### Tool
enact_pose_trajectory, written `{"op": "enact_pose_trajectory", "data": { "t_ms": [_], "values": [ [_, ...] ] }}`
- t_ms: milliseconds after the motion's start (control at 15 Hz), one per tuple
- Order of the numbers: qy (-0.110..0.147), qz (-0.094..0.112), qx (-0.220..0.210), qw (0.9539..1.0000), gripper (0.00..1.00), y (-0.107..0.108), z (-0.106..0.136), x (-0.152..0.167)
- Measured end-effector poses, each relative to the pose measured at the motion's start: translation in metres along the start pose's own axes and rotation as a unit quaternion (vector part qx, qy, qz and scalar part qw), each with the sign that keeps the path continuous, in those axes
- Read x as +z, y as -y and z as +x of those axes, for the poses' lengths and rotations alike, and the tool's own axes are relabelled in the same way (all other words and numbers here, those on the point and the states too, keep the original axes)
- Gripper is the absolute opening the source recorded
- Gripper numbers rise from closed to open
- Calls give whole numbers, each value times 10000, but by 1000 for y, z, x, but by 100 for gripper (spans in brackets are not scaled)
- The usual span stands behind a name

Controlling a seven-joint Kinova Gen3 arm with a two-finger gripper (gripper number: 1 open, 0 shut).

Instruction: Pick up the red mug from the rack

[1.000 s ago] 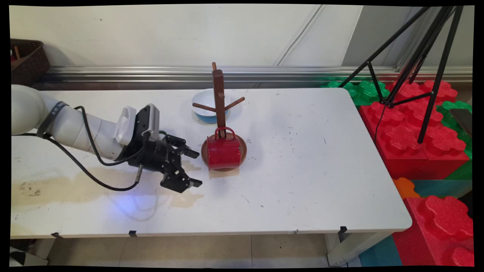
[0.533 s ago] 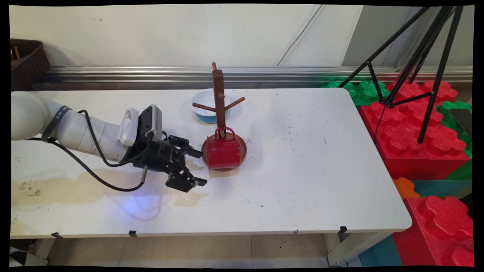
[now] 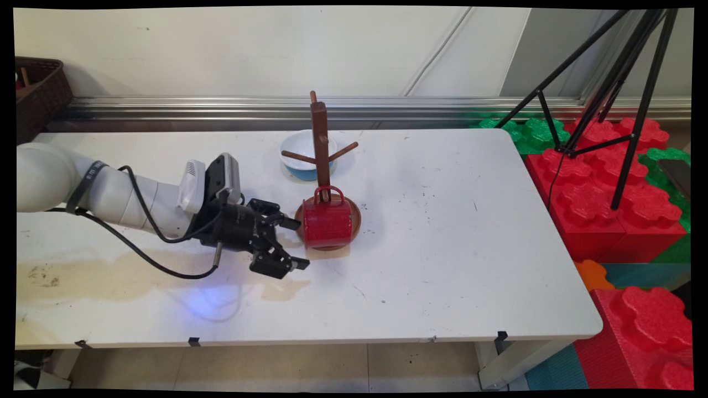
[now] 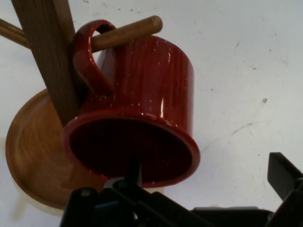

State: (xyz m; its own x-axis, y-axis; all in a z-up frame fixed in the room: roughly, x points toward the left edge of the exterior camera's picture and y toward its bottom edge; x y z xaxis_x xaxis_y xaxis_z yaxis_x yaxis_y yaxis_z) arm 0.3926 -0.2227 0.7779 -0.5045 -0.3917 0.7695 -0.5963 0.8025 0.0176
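Observation:
A red mug (image 3: 327, 224) hangs by its handle on a low peg of a wooden mug tree (image 3: 320, 143), above the tree's round base (image 3: 357, 218). My gripper (image 3: 298, 244) is open, low over the table just left of the mug, one fingertip close to its rim. In the hand view the mug (image 4: 142, 85) shows its open mouth towards me. Its handle is looped over the peg (image 4: 128, 32) beside the post (image 4: 52, 52). The gripper (image 4: 208, 175) holds nothing.
A white and blue bowl (image 3: 296, 157) sits behind the mug tree. A brownish stain (image 3: 110, 271) spreads across the table's left front. A dark basket (image 3: 38, 88) stands at the back left. A black tripod (image 3: 608, 83) and red and green foam blocks (image 3: 608, 188) stand off the table's right end.
The arm has carried the open gripper to the right, closer to the red mug. The mug and the mug tree have not moved.

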Motion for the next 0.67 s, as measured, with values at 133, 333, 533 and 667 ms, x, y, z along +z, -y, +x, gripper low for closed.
{"op": "enact_pose_trajectory", "data": {
  "t_ms": [133,333,533,667],
  "values": [
    [-40,7,-45,10000,100,0,0,2],
    [-93,13,-99,9999,100,0,-1,4],
    [-152,15,-161,9998,100,-1,-1,6],
    [-181,14,-192,9997,100,-1,-1,8]
  ]
}}
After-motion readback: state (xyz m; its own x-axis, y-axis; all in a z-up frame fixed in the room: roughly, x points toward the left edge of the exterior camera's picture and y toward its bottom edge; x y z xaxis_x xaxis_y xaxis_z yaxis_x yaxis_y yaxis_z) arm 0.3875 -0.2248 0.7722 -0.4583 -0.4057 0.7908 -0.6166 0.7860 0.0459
